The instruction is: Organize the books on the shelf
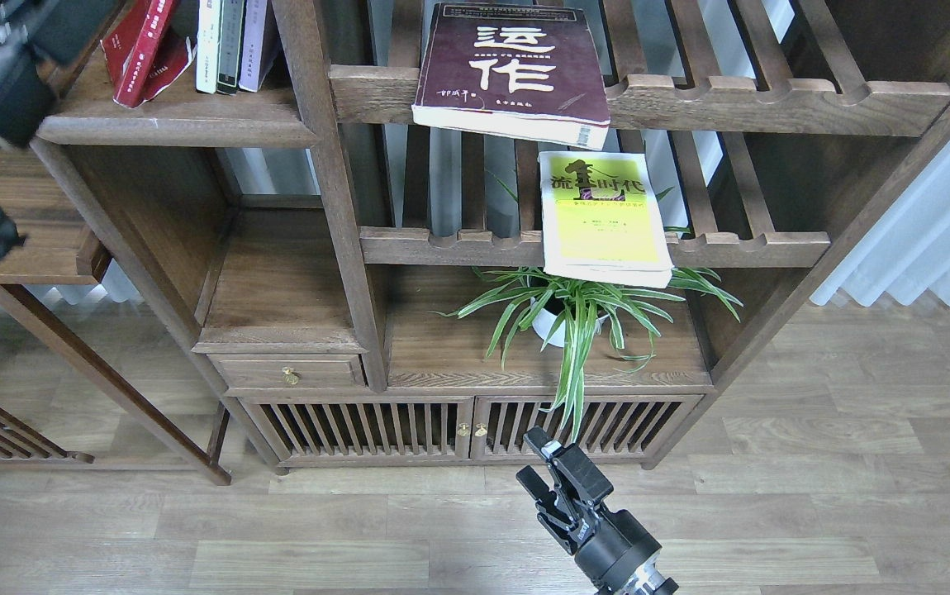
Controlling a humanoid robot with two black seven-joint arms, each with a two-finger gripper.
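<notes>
The maroon book (513, 70) looks thick, heavy, stiff; pinch its overhanging front edge. Right end effector (548, 479) hangs empty, fingers apart; left end effector's state I cannot tell.

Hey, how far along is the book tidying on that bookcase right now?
Barely begun. The maroon book and yellow-green book both lie flat on slatted racks, not on the shelf, where other books stand. The right hand hangs low by the floor, open and empty. The left hand is only partly in view.
</notes>
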